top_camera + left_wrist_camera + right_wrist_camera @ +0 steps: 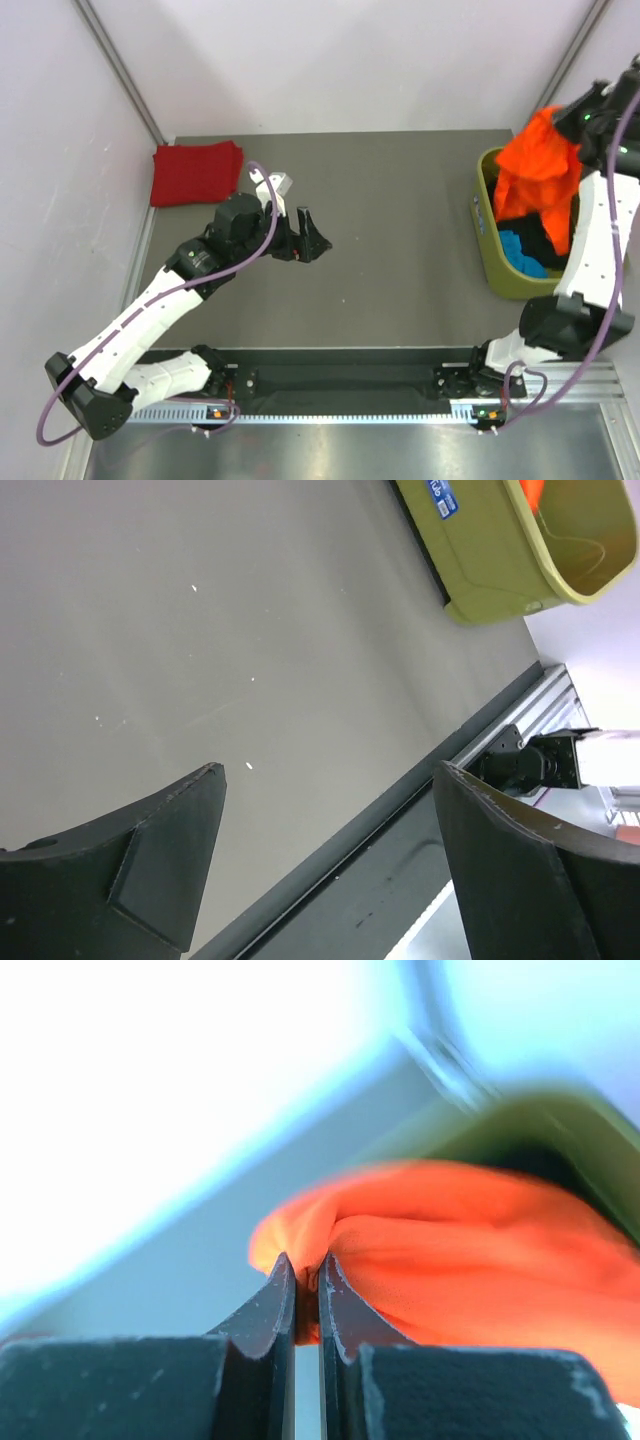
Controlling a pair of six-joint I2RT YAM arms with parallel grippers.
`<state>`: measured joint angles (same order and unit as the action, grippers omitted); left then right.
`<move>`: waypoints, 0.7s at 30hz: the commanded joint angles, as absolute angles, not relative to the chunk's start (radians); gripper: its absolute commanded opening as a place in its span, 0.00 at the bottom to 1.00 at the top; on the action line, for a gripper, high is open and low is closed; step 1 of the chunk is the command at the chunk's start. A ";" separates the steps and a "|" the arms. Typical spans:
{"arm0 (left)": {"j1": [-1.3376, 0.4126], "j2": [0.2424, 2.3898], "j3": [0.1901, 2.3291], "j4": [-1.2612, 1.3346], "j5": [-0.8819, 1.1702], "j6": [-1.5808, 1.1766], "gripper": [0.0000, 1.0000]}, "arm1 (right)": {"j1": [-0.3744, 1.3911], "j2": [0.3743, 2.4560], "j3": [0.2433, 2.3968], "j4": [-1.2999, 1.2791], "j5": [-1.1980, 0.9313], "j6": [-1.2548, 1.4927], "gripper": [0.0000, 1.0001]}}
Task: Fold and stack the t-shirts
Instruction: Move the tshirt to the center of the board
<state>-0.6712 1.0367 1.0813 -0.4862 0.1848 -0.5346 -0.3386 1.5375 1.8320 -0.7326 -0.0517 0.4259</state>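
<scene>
- Left gripper (305, 238) hangs spread over the counter (400, 230), ready to catch a hem.
- Right gripper (305, 1270) pinches the orange shirt (535, 170) above the tub (495, 270); lift higher so fabric clears the rim.
- Red shirt (195, 172) lies folded at far left.

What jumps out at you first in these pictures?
The bright orange t-shirt grabs the eye: it is pinched in the right pincer and dangles over the olive-green tub at the right edge of the table. Next is the dark red t-shirt, lying folded in the far left corner, with the left pincer open and empty nearby.
</scene>
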 commanded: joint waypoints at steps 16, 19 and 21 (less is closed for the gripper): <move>-0.542 0.890 1.235 -0.710 -0.110 -0.617 0.91 | 0.253 1.142 1.483 -0.284 -0.478 0.640 0.00; -0.540 0.859 1.158 -0.703 -0.101 -0.646 0.91 | 0.287 1.100 1.122 -0.255 -0.411 0.643 0.00; -0.538 0.851 1.077 -0.684 -0.095 -0.660 0.91 | 0.305 1.120 0.928 -0.256 -0.371 0.627 0.02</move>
<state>-0.5434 0.8581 1.1606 -0.6559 -0.0868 -0.6186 0.2749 1.0920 1.1557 -0.2302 -0.4702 0.6579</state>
